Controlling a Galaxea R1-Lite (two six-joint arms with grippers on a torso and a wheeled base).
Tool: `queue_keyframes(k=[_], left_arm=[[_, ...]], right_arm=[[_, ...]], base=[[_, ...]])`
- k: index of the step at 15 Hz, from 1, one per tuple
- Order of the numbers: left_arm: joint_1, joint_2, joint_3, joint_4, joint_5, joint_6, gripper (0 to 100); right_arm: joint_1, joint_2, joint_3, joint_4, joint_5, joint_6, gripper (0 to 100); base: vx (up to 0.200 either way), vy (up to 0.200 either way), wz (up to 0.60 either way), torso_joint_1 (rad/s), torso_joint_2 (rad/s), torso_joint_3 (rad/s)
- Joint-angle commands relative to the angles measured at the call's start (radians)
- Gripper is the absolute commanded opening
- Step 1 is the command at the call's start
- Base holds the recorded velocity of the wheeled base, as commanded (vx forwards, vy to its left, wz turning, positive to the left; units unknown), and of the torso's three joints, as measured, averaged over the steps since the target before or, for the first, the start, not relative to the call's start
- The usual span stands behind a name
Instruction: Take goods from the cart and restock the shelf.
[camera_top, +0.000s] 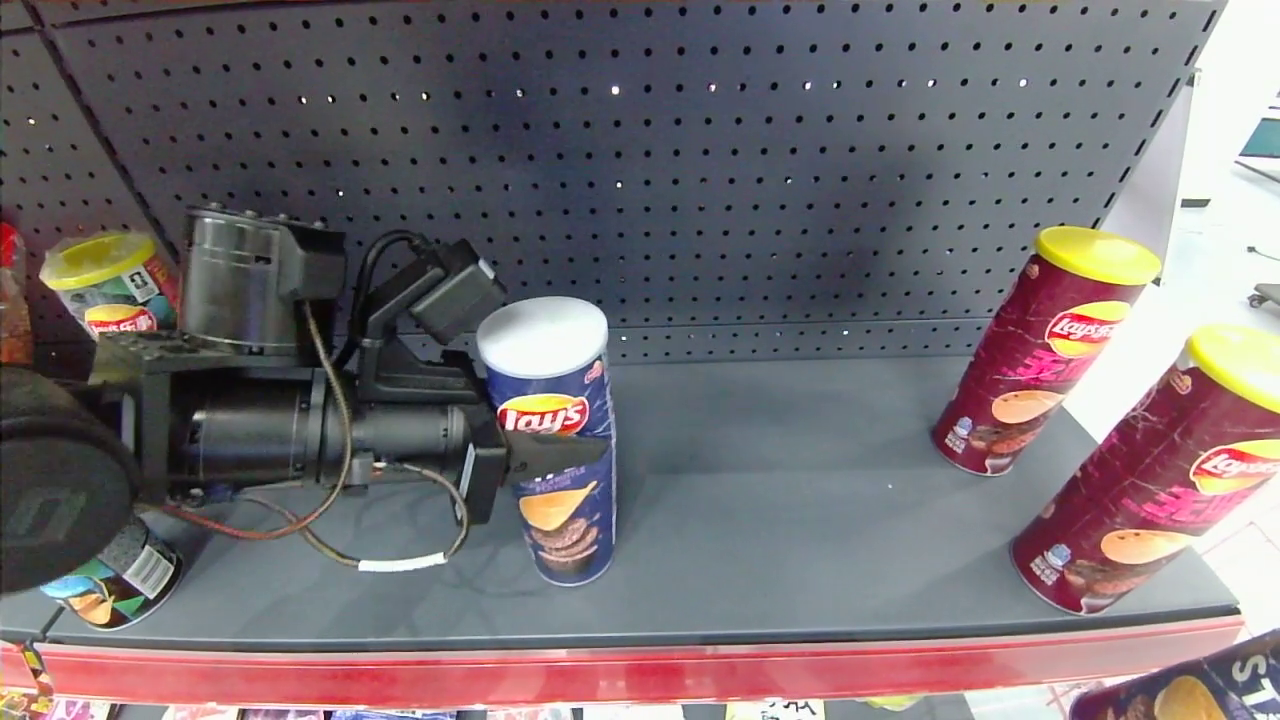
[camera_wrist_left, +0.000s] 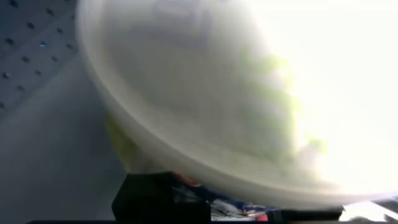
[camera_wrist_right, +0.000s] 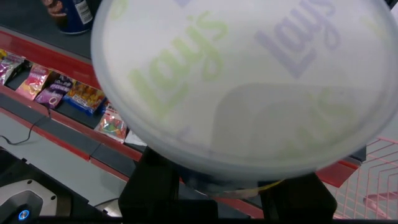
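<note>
Blue chip can (camera_top: 566, 522) upright on shelf (camera_top: 800, 520), clenched in left claw (camera_top: 555, 458); right claw (camera_wrist_right: 221, 196) grasps second can (camera_wrist_right: 242, 81).

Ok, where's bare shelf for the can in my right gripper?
Widest bare patch of shelf: between the blue can held by the left gripper and the two maroon cans. Left end is crowded by the arm and more cans.

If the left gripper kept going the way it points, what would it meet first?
The left gripper grips the blue can; beyond it, bare shelf, then probably the rear red can, depth unclear.
</note>
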Motion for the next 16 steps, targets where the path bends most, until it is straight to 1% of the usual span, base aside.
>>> queue_keyframes(k=[1, 2, 8, 16], left_arm=[[-0.019, -0.078, 0.056, -0.003, 0.010, 0.000, 0], [-0.027, -0.094, 0.087, -0.003, 0.016, 0.000, 0], [-0.050, -0.104, 0.131, -0.004, 0.030, -0.002, 0], [-0.061, -0.106, 0.133, -0.003, 0.030, -0.003, 0]], right_arm=[[0.001, 0.002, 0.000, 0.000, 0.000, 0.000, 0], [0.001, 0.002, -0.002, -0.001, 0.000, 0.000, 0], [0.001, 0.002, -0.009, 0.000, 0.000, 0.000, 0], [0.001, 0.010, -0.009, 0.000, 0.000, 0.000, 0]], base=[[0.000, 0.000, 0.00, 0.000, 0.00, 0.000], [0.000, 0.000, 0.00, 0.000, 0.00, 0.000], [0.000, 0.000, 0.00, 0.000, 0.00, 0.000], [0.000, 0.000, 0.00, 0.000, 0.00, 0.000]])
